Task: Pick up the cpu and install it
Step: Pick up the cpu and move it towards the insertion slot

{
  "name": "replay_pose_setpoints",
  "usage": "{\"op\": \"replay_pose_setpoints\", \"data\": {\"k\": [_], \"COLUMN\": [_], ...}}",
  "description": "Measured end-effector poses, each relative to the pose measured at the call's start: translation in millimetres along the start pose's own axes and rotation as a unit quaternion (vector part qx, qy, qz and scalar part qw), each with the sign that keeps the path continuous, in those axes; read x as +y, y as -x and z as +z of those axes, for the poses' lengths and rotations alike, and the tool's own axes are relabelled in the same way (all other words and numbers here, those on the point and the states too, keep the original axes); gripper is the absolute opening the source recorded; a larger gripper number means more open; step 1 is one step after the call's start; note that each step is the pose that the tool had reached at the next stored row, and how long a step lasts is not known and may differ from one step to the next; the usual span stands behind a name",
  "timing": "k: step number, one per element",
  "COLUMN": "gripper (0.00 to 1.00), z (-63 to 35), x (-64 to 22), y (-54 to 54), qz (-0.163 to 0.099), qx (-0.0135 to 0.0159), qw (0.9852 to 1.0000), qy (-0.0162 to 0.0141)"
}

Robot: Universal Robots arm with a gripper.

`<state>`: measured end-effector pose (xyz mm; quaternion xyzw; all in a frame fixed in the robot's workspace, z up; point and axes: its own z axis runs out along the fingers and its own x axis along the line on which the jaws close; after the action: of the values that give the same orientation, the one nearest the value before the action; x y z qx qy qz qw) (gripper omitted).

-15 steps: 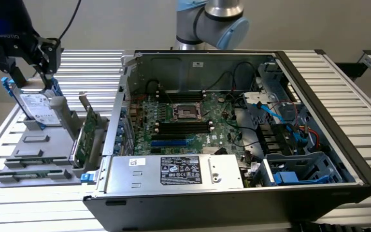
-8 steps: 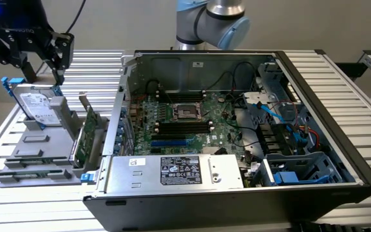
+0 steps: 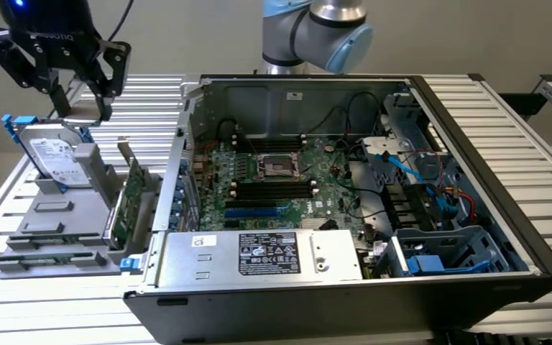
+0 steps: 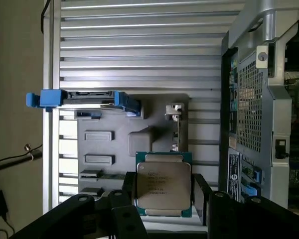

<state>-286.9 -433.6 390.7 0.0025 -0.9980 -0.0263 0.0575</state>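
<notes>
The cpu (image 4: 163, 184), a flat square chip with a dull silver top and green rim, sits between my gripper's (image 4: 163, 199) black fingers (image 4: 130, 187), which are shut on its two sides. It hangs well above the grey parts holder (image 4: 139, 139). In the exterior view my gripper (image 3: 83, 106) is raised at the left, over the holder (image 3: 55, 215) and beside the open computer case (image 3: 468, 180). The motherboard's cpu socket (image 3: 278, 167) lies inside the case with its square frame visible.
A silver hard drive in a blue frame (image 3: 54, 152) stands upright in the holder, and a green circuit card (image 3: 130, 192) stands beside it. The case holds a power supply (image 3: 256, 255), cables (image 3: 401, 172) and blue drive bays (image 3: 448, 251). Slatted metal table (image 3: 152, 100) lies underneath.
</notes>
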Motion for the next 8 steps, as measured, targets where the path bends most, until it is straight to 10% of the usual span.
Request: {"op": "replay_pose_setpoints", "data": {"k": [8], "gripper": [0.55], "z": [-8.5], "x": [2.8], "y": [26.1], "qz": [0.0], "qx": [0.0061], "qw": [1.0], "qy": [0.0]}}
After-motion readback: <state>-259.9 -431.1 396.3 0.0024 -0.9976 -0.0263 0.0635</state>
